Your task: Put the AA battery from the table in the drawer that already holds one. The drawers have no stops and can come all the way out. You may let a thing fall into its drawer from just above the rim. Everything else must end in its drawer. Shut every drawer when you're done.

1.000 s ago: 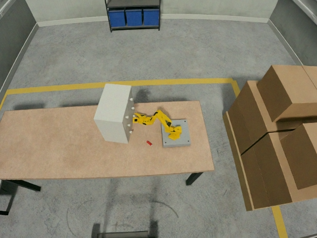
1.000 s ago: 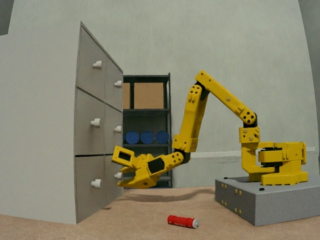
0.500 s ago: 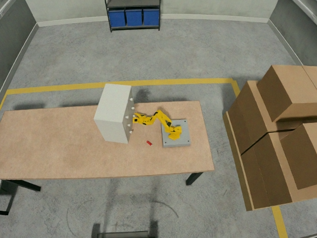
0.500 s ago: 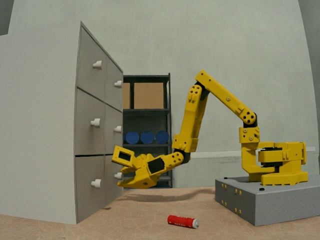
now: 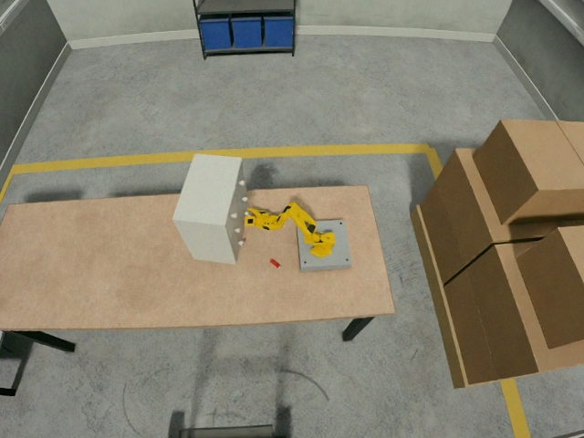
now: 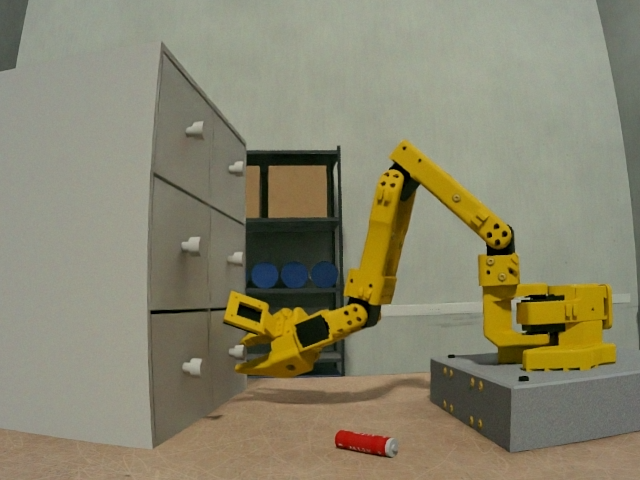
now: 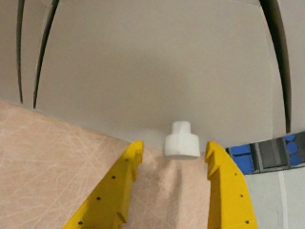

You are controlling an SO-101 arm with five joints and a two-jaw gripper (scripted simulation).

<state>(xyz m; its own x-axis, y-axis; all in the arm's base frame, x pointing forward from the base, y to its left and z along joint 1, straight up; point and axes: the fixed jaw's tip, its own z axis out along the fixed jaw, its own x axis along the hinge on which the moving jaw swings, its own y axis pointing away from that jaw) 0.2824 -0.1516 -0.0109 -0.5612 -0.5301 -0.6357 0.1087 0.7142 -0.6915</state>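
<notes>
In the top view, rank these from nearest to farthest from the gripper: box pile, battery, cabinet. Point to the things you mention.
1. Cabinet (image 5: pixel 210 188) (image 6: pixel 77 258) (image 7: pixel 157 62): directly ahead.
2. Battery (image 5: pixel 275 263) (image 6: pixel 366 443): on the table, to the arm's left.
3. Box pile (image 5: pixel 505 297): beyond the table, behind the arm.

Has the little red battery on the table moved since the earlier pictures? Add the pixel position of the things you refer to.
No: the battery (image 5: pixel 275 263) (image 6: pixel 366 443) lies in the same spot beside the grey base block (image 5: pixel 325 266) (image 6: pixel 467 408).
</notes>
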